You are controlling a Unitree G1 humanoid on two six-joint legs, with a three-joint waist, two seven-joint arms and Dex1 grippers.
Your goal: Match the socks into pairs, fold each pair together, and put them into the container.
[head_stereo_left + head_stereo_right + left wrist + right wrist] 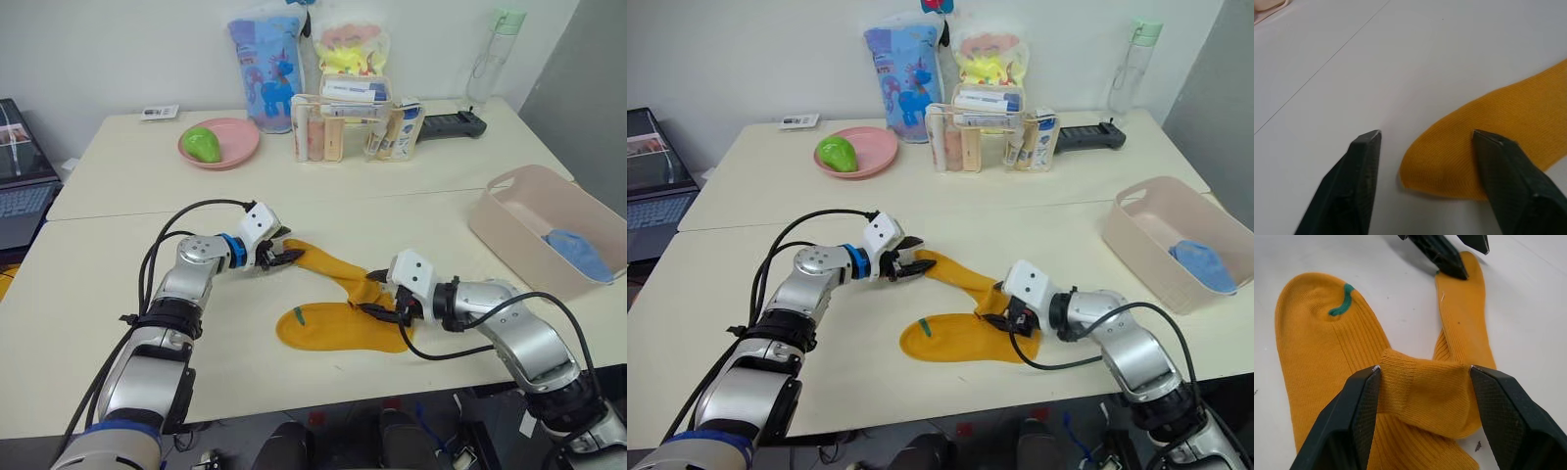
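Observation:
Two mustard yellow socks lie on the table's near middle. One sock (338, 326) lies flat, with a green mark near its toe. The other sock (328, 264) runs diagonally away behind it, overlapping it only at the cuff end. My left gripper (291, 253) is open at that sock's far tip, one finger (1508, 166) resting on the cloth. My right gripper (1423, 369) is open, its fingers on either side of the bunched cuff (1425, 387) where the socks overlap. The pale pink container (509, 220) stands at the right edge with a light blue sock (580, 255) inside.
At the back stand a pink plate (235, 147) with a green object, a clear organizer (343, 127) with bottles, a water bottle (490, 59), a black device (453, 124) and two printed bags. A laptop (20, 186) sits off the table's left.

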